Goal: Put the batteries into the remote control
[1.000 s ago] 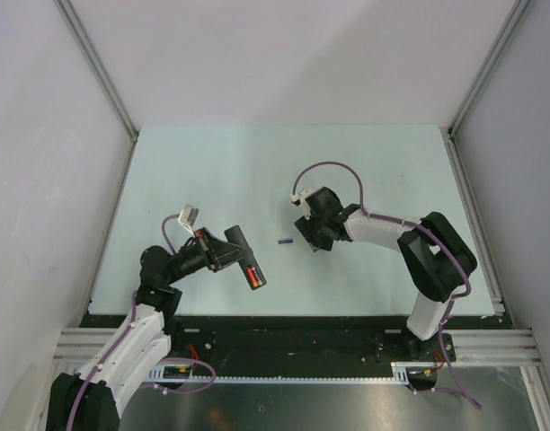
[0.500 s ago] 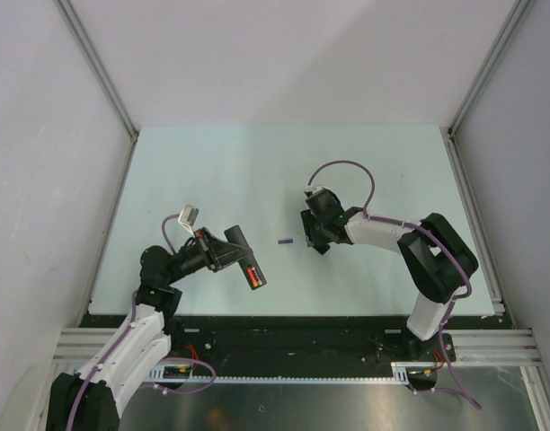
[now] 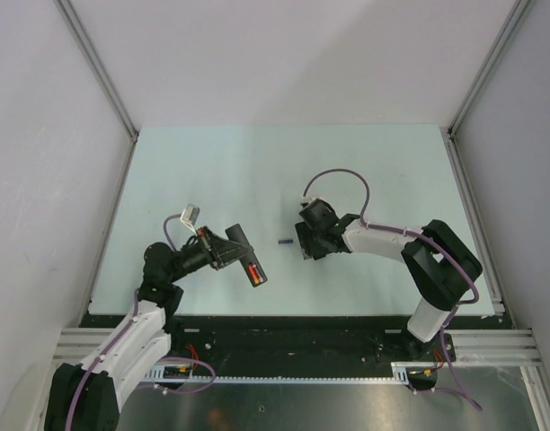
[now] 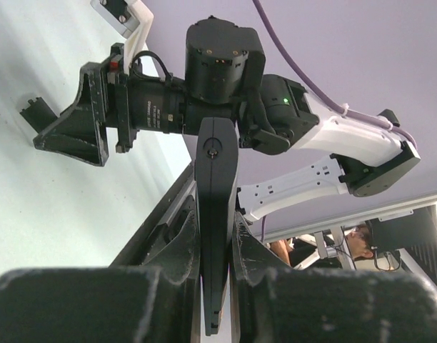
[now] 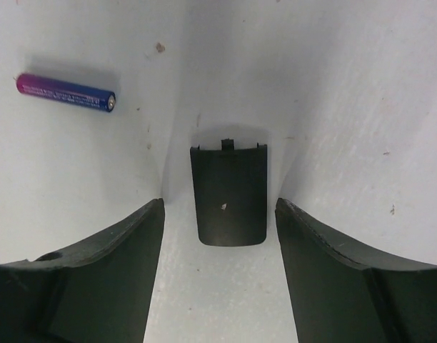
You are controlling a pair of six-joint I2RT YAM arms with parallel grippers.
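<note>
The remote control was turned with its open back toward the overhead camera. One red battery sat in that hollow, at the end of the bar that stuck out past the jaws toward the arm bases. I could not tell whether a second cell lay beside it.

The left gripper was clamped on the remote control and held it off the table. Its jaws were drawn in tight against the two flat faces. From the left wrist camera the remote control showed edge-on. It stood as a thin dark blade pinched between the fingers and reached out well beyond their tips.

The right gripper pointed down at the table with its jaws spread wide and nothing gripped between them. In the right wrist view the cover lay flat on the table, squarely in the gap of the right gripper. There was bare table on either side of it, so neither finger touched it. Its notched edge pointed away from the jaws, and its rounded edge reached just in between the fingertips.

The blue-purple battery lay on its side on the table, outside the jaws. It was beyond the tip of the finger on the left of that view and off to that side, well apart from the cover. From overhead this blue-purple battery lay just beside the right gripper, between the two grippers.
</note>
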